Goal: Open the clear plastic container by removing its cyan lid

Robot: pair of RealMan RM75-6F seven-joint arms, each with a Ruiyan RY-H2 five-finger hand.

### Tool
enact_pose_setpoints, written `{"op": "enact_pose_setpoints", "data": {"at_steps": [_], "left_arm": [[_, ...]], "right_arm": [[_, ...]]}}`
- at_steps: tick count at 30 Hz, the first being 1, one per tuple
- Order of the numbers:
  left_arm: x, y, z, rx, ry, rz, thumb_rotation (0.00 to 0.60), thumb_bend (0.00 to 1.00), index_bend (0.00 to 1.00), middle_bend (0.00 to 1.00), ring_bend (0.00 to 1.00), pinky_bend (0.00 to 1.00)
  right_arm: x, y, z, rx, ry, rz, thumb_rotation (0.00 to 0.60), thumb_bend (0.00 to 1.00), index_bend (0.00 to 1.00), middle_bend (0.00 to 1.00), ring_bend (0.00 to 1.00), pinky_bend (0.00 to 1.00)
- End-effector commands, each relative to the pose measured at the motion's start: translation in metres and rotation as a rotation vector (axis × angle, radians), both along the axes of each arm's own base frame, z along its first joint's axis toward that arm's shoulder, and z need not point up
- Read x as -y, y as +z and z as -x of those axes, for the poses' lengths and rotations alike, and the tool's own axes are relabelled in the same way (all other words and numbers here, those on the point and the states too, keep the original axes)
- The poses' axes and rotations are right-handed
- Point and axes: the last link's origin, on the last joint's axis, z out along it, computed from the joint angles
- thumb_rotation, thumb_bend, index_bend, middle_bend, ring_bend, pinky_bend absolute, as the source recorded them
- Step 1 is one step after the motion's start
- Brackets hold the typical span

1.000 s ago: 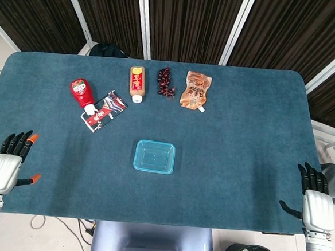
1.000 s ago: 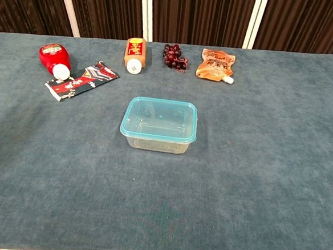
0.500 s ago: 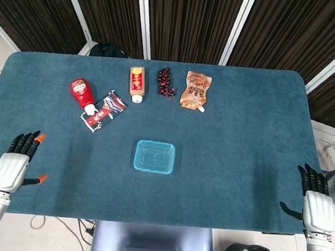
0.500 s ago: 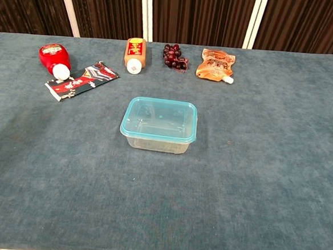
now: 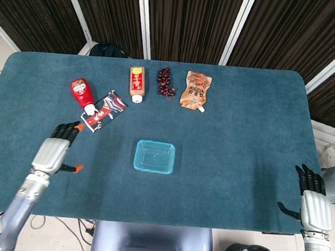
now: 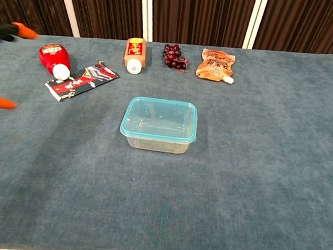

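The clear plastic container (image 5: 154, 157) (image 6: 157, 137) stands in the middle of the blue table with its cyan lid (image 5: 154, 155) (image 6: 159, 119) on it. My left hand (image 5: 55, 150) hovers over the table to the container's left, fingers spread and holding nothing; in the chest view only its orange fingertips (image 6: 24, 30) show at the left edge. My right hand (image 5: 314, 202) stays at the table's near right corner, fingers apart, empty, far from the container.
Along the far side lie a red ketchup bottle (image 5: 82, 93), a red snack packet (image 5: 103, 110), a brown sauce bottle (image 5: 137, 82), dark grapes (image 5: 166, 83) and an orange spouted pouch (image 5: 196, 90). The table's front edge (image 5: 149, 222) runs near both hands.
My left hand has swung from the table's near left corner inward and forward, toward the container. Its fingertips now enter the chest view. The right hand has sunk slightly.
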Motion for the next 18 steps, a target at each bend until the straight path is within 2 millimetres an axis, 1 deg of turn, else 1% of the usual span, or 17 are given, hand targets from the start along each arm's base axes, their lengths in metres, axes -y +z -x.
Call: {"op": "enact_pose_setpoints", "data": {"at_steps": [1,5,8,18], "left_arm": [[-0.019,-0.034,-0.037,0.009,-0.041,0.071,0.6,0.0,0.0,0.0,0.0,0.0],[-0.027,-0.061,-0.058,-0.01,-0.051,0.114,0.6,0.0,0.0,0.0,0.0,0.0],[-0.029,-0.077,-0.07,-0.01,-0.041,0.141,0.6,0.0,0.0,0.0,0.0,0.0],[-0.036,-0.11,-0.104,-0.012,-0.021,0.199,0.6,0.0,0.0,0.0,0.0,0.0]], "right_arm": [[0.0,0.0,0.0,0.002,-0.003,-0.002,0.6,0.22,0.0,0.0,0.0,0.0],[0.0,-0.001,0.001,0.007,-0.009,-0.006,0.6,0.22,0.0,0.0,0.0,0.0],[0.001,-0.001,0.001,0.008,-0.013,-0.01,0.6,0.22,0.0,0.0,0.0,0.0],[0.001,-0.003,0.002,0.019,-0.022,-0.022,0.6,0.21,0.0,0.0,0.0,0.0]]}}
